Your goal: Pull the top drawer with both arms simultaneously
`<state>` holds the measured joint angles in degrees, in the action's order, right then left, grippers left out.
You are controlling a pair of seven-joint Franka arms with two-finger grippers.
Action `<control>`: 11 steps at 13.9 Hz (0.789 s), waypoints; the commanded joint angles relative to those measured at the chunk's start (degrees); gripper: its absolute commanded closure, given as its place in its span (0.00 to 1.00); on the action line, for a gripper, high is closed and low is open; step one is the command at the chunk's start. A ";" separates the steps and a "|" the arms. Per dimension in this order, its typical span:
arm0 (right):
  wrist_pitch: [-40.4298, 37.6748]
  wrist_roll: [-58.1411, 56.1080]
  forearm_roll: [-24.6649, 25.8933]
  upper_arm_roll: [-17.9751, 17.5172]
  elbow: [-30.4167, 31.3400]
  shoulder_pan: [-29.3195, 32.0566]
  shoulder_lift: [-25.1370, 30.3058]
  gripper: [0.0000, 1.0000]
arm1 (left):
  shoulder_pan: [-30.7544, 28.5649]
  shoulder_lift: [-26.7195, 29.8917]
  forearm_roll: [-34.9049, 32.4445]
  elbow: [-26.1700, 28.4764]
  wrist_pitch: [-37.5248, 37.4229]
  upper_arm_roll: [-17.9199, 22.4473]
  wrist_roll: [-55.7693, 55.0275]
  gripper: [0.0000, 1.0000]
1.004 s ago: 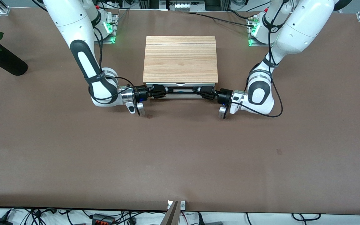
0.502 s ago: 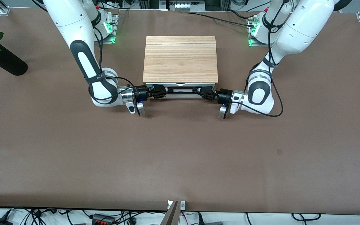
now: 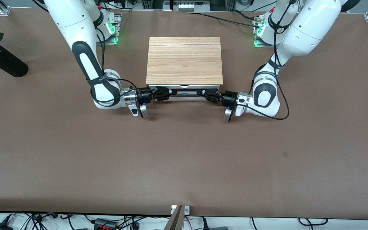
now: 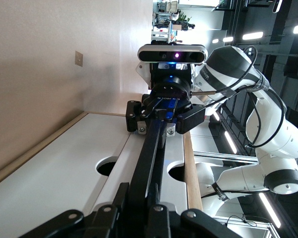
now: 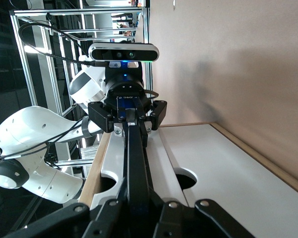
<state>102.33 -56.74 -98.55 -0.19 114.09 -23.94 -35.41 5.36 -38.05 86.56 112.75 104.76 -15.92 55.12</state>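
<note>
The top drawer (image 3: 184, 87) is the white front just under the wood cabinet top (image 3: 184, 60); none of its inside shows. Its long black bar handle (image 3: 184, 93) runs across the front. My right gripper (image 3: 167, 92) is shut on the handle's end toward the right arm. My left gripper (image 3: 200, 92) is shut on the end toward the left arm. In the left wrist view my left gripper (image 4: 149, 196) clamps the handle (image 4: 156, 144), with the right gripper (image 4: 161, 111) at its other end. In the right wrist view my right gripper (image 5: 139, 193) clamps the handle (image 5: 134, 148), and the left gripper (image 5: 128, 113) faces it.
The cabinet's lower white drawer front (image 3: 184, 98) lies under the handle. A black vase with a red rose (image 3: 2, 59) lies at the right arm's end of the table. Brown table surface (image 3: 184, 153) stretches in front of the cabinet.
</note>
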 commanded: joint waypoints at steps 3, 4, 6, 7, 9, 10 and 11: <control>-0.03 -1.54 0.11 -0.16 -2.90 1.00 -2.56 1.00 | -0.87 -0.62 4.67 -1.48 -0.44 -0.78 -0.18 0.94; -0.03 -1.36 0.11 -0.16 -3.52 1.08 -3.08 1.00 | -0.88 -0.71 5.20 -1.57 -0.44 -0.78 -0.18 0.94; -0.03 -1.27 0.02 -0.16 -4.40 1.08 -3.78 1.00 | -1.22 -0.88 5.29 -2.53 -0.26 -0.78 -0.27 0.94; -0.03 -1.18 0.11 -0.07 -5.18 1.17 -4.31 1.00 | -1.23 -0.97 5.81 -2.71 -0.18 -0.78 -0.27 0.94; -0.03 -1.10 0.11 -0.07 -7.38 1.96 -5.72 1.00 | -1.23 -1.06 6.78 -3.59 -0.09 -0.52 -0.53 0.94; -0.03 -1.10 0.11 -0.07 -8.09 2.05 -6.42 1.00 | -1.23 -1.24 6.78 -4.55 -0.09 -0.34 -0.71 0.94; -0.03 -1.10 0.11 -0.07 -9.14 2.14 -7.12 1.00 | -1.23 -1.85 6.78 -5.34 -0.09 -0.17 -0.80 0.94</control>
<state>101.80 -56.71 -98.58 -0.15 107.90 -22.60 -39.20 4.93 -39.48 90.83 110.25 106.43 -15.84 55.65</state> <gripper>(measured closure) 0.903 0.824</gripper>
